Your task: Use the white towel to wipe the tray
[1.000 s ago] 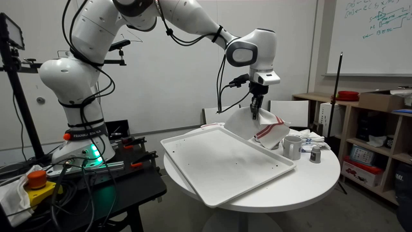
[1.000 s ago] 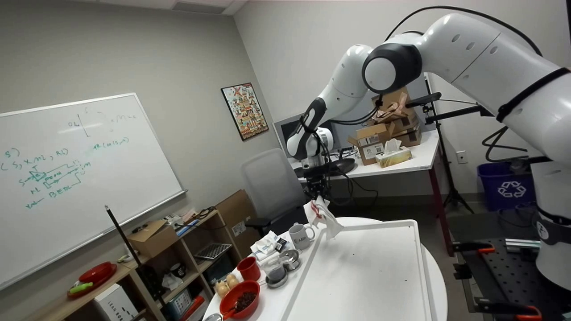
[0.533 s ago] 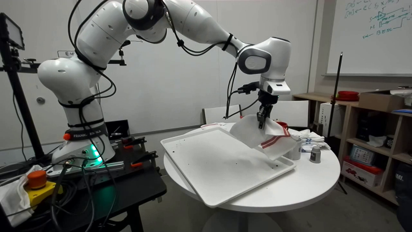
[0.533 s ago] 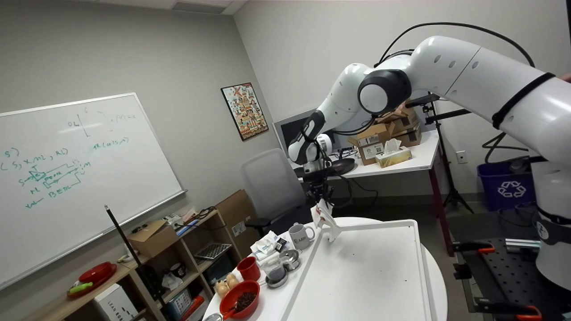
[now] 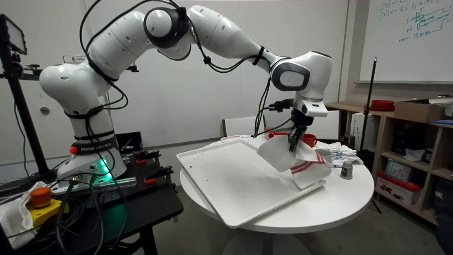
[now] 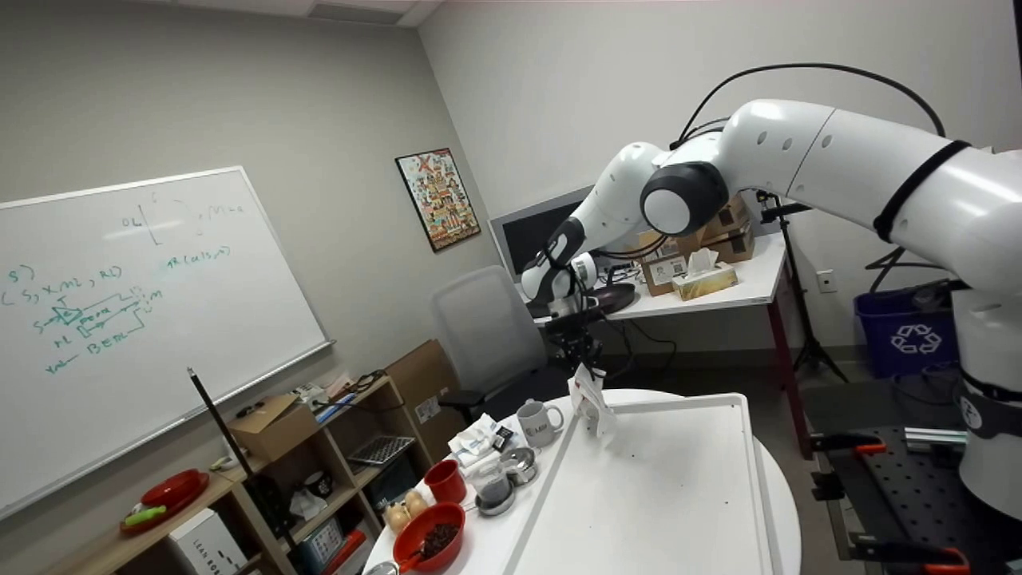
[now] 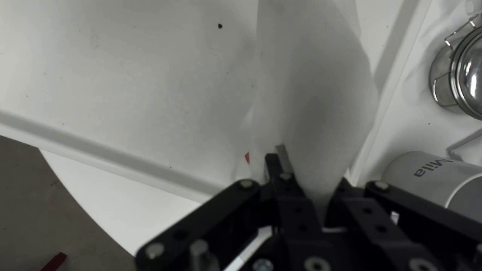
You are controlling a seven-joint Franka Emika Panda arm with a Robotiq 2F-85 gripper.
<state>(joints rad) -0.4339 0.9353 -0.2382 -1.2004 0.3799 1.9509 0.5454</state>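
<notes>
The white towel (image 5: 277, 154) with red stripes hangs from my gripper (image 5: 293, 146), which is shut on it. It also shows in an exterior view (image 6: 588, 399) and fills the space between the fingers in the wrist view (image 7: 316, 98). The towel hangs over one corner of the white tray (image 5: 230, 180), near the rim beside the mug. Its lower edge reaches down to the tray there; I cannot tell how firmly it touches. The fingers stay above the tray surface. A dark speck (image 7: 220, 26) lies on the tray. The tray part behind the towel is hidden.
A grey mug (image 6: 536, 423) stands close outside the tray rim. A metal-lidded jar (image 7: 457, 75), a red cup (image 6: 445, 481), a red bowl (image 6: 459, 523) and folded cloths (image 5: 341, 150) stand along that side. A small grey container (image 5: 347, 170) is near the mug.
My gripper has moved down and, in an exterior view, to the right with the towel. The towel has come from beside the mug to low over the tray's corner.
</notes>
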